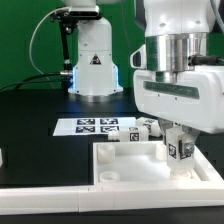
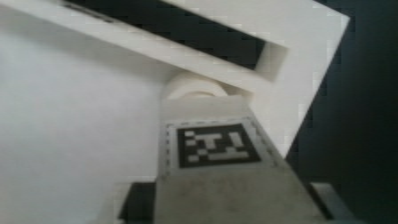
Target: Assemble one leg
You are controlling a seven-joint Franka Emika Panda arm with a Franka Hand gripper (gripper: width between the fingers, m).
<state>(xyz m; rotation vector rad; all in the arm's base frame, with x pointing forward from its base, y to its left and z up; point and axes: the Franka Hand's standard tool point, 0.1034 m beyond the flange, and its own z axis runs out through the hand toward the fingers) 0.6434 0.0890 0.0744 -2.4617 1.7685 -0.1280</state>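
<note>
My gripper (image 1: 179, 148) is shut on a leg (image 1: 181, 151), a chunky white peg with a black-and-white tag on its side. It holds the leg upright over the near right corner of the large white tray-like panel (image 1: 125, 172). In the wrist view the leg (image 2: 217, 145) fills the middle, and dark fingers (image 2: 153, 200) press on both its sides. Its far end (image 2: 199, 90) sits at the panel's corner by the raised rim (image 2: 214, 40). Whether the stub is in a hole is hidden.
The marker board (image 1: 95, 127) lies behind the panel. More tagged legs (image 1: 148, 127) lie beside it at its right end. A long white bar (image 1: 50, 201) runs along the front. The arm's base (image 1: 95, 65) stands at the back.
</note>
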